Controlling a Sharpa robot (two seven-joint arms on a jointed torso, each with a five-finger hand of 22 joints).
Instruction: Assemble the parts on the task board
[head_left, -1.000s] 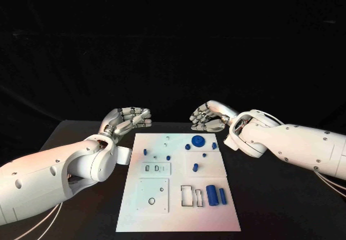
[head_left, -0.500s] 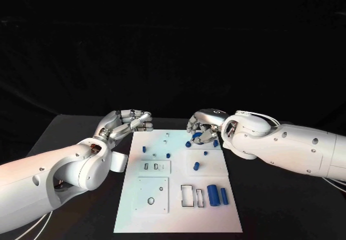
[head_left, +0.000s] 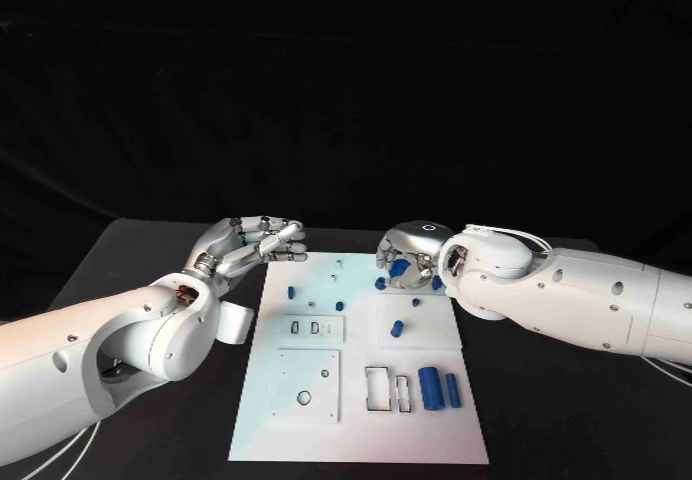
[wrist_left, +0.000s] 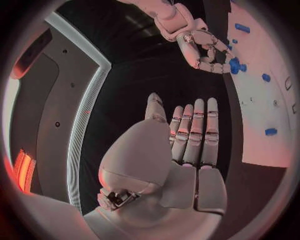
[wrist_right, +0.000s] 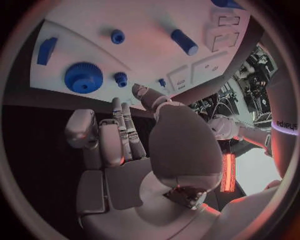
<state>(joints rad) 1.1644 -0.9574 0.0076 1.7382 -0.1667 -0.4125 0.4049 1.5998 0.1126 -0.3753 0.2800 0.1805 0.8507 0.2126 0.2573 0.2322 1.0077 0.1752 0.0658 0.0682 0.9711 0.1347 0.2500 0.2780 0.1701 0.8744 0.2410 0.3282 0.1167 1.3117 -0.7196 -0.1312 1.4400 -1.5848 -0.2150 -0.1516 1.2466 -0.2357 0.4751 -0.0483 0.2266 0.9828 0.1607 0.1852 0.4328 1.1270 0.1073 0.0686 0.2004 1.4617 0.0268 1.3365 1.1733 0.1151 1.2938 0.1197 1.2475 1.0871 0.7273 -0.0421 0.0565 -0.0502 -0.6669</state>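
Observation:
The white task board (head_left: 361, 420) lies in the middle of the table. A blue gear (head_left: 397, 268) sits at its far right corner, with several small blue pegs (head_left: 320, 304) spread around it and across the far half. My right hand (head_left: 411, 255) hovers just over the gear with loosely bent fingers and holds nothing. In the right wrist view the gear (wrist_right: 83, 77) lies beyond the fingertips of that hand (wrist_right: 125, 150), apart from them. My left hand (head_left: 257, 240) hangs beside the board's far left corner, empty, its fingers (wrist_left: 194, 130) side by side.
A thick blue cylinder (head_left: 428, 385) and a thinner one (head_left: 451, 390) lie near the board's near right, beside rectangular slots (head_left: 375, 390). A square plate with a hole (head_left: 306, 385) sits near left. A blue peg (head_left: 397, 327) lies mid-board. Black table (head_left: 548, 420) surrounds the board.
My right hand has come in from beyond the board's far right corner and lowered over the blue gear. The left hand has barely moved.

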